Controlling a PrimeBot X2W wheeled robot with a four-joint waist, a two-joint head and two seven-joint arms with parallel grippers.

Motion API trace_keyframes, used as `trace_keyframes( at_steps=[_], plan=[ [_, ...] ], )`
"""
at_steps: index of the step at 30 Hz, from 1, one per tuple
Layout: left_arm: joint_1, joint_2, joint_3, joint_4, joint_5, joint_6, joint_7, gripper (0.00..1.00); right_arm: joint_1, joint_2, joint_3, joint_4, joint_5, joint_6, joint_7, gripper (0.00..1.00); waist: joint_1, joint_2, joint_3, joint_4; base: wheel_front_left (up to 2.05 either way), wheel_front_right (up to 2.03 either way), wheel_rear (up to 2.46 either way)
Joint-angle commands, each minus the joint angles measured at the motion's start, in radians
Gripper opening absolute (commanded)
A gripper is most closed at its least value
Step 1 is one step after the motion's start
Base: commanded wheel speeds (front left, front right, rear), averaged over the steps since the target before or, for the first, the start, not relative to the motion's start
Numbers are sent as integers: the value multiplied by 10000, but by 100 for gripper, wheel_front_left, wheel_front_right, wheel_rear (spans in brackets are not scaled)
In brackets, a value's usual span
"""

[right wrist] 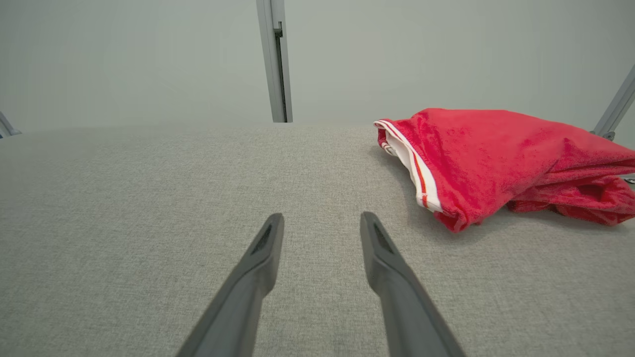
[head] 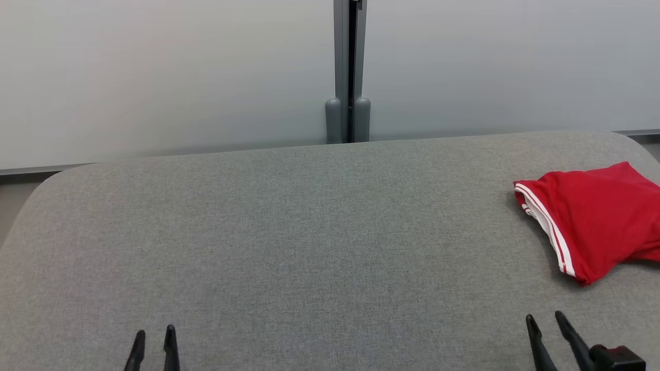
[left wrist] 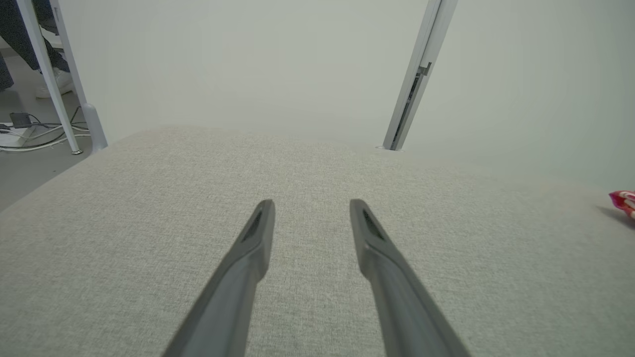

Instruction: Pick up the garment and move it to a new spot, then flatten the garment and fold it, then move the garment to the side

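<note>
I see the red garment [head: 598, 216] with white-striped trim lying bunched near the right edge of the grey tabletop [head: 309, 232]. It looks loosely folded, though its far side runs off my head view. My right claw [head: 544, 315] sits near it, not touching, fingers spread and holding nothing. My left claw [head: 154, 331] is well apart at the lower left, likewise spread and empty.

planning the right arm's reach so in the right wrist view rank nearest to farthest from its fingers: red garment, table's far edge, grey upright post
1. red white-striped fabric garment, just ahead-right of the right gripper
2. far edge of the grey fabric-covered table, beyond the garment
3. grey metal upright post, behind that edge, left of centre
</note>
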Motion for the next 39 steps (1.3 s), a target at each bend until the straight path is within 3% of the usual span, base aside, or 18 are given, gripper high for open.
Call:
trace_keyframes(
  at_steps=[1, 4, 19, 39],
  plan=[
    [-5, -27, 2, 87, -24, -4, 12, 0, 16, 23, 3, 75, 26, 0, 14, 0, 0, -1, 1, 1, 0, 0, 0],
    [6, -95, -6, 349, -110, -11, 93, 0, 101, 117, 21, 324, 120, 0, 59, 0, 0, -1, 2, 1, 0, 0, 0],
    [-680, -61, 200, 466, -2742, -280, 819, 0, -360, 119, -164, 144, 3120, 0, 790, 0, 0, -1, 48, 19, 0, 0, 0],
    [-1386, -27, 410, 577, -5487, -566, 1579, 0, -833, 120, -337, -44, 6256, 0, 1534, 0, 0, -1, 106, 43, 0, 0, 0]
  ],
)
